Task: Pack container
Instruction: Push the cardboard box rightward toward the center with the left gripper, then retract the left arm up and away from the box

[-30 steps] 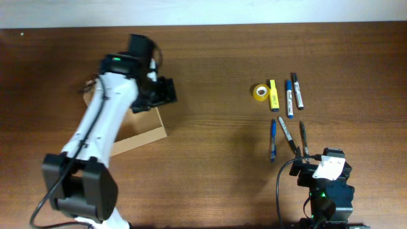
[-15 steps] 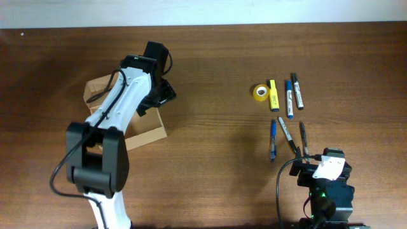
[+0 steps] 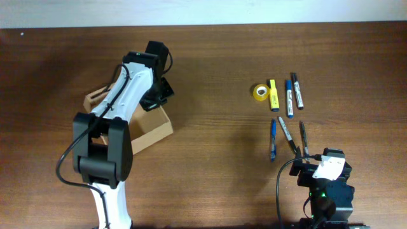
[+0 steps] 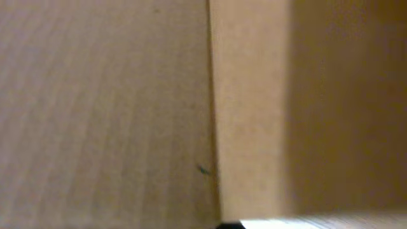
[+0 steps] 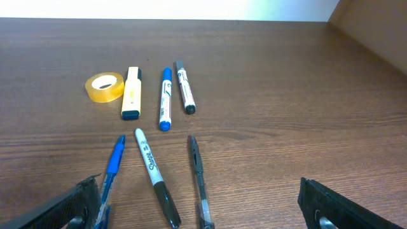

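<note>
The container (image 3: 151, 130) is an open tan cardboard box at the table's left, partly hidden under my left arm. My left gripper (image 3: 158, 95) sits at the box's far right corner, shut on its wall. Plain cardboard (image 4: 127, 95) fills the left wrist view, and the fingers do not show there. My right gripper (image 5: 206, 213) rests low at the front right, open and holding nothing. Just beyond it lie a blue pen (image 5: 113, 162), a black Sharpie (image 5: 154, 175) and a dark pen (image 5: 198, 178).
Farther back on the right lie a roll of yellow tape (image 3: 259, 91), a yellow highlighter (image 3: 274, 95), a blue marker (image 3: 289, 98) and a black marker (image 3: 297, 91). Bare wood separates the box from the pens.
My left gripper has closed at the box's far corner. The box has turned and shifted slightly to the right. The right arm and the pens have not moved.
</note>
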### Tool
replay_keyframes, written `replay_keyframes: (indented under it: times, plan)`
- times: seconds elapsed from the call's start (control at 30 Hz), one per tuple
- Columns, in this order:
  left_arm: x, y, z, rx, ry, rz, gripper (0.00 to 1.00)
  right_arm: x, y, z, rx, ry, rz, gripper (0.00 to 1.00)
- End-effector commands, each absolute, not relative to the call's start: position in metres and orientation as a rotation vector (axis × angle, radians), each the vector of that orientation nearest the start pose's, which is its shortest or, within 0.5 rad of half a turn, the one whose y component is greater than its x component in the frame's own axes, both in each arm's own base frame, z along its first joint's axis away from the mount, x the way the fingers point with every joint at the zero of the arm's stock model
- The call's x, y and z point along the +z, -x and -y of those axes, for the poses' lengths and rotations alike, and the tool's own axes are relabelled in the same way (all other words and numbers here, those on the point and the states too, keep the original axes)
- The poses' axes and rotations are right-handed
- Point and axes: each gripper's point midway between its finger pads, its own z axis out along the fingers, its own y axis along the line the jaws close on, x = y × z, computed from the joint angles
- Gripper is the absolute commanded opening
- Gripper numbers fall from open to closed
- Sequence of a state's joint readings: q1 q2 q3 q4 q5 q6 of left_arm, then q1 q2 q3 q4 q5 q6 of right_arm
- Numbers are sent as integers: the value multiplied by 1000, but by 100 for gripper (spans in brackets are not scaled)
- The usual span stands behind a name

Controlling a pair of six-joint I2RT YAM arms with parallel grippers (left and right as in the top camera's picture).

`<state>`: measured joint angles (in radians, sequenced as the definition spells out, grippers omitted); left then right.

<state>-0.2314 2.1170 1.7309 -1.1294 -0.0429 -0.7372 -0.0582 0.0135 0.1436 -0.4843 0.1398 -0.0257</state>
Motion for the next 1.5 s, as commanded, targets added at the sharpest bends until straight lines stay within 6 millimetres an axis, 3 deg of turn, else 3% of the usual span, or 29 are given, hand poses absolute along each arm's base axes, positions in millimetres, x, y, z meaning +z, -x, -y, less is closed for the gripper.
replay_keyframes:
  times: [0.0,0.23,0.33,0.4,0.57,0.7,0.87,0.93,1.03,1.27,1.47]
  plan:
    - [102,-432,115,-40,586,-2931,2,123,-218,38,-191,-141,-1915,99]
    - [173,-437,180,-88,247,-2823,2,123,-218,38,-191,-141,-1915,99]
    - [188,-428,210,-89,139,-2789,2,123,-218,38,-191,-141,-1915,99]
    - [191,-412,246,-118,40,-2781,2,123,-218,38,-191,-141,-1915,99]
    - [181,-386,289,-73,19,-2764,2,123,-218,38,-191,-140,-1915,99]
    - [159,-374,319,-85,-20,-2790,2,123,-218,38,-191,-141,-1915,99]
    - [122,-379,328,-58,-66,-2840,2,123,-218,38,-191,-141,-1915,99]
    - [102,-389,322,-25,-62,-2862,2,123,-218,38,-191,-141,-1915,99]
    - [86,-400,315,-21,-24,-2883,2,123,-218,38,-191,-141,-1915,99]
    - [81,-432,304,-99,72,-2845,2,123,-218,38,-191,-141,-1915,99]
    - [75,-441,299,-163,111,-2867,2,123,-218,38,-191,-141,-1915,99]
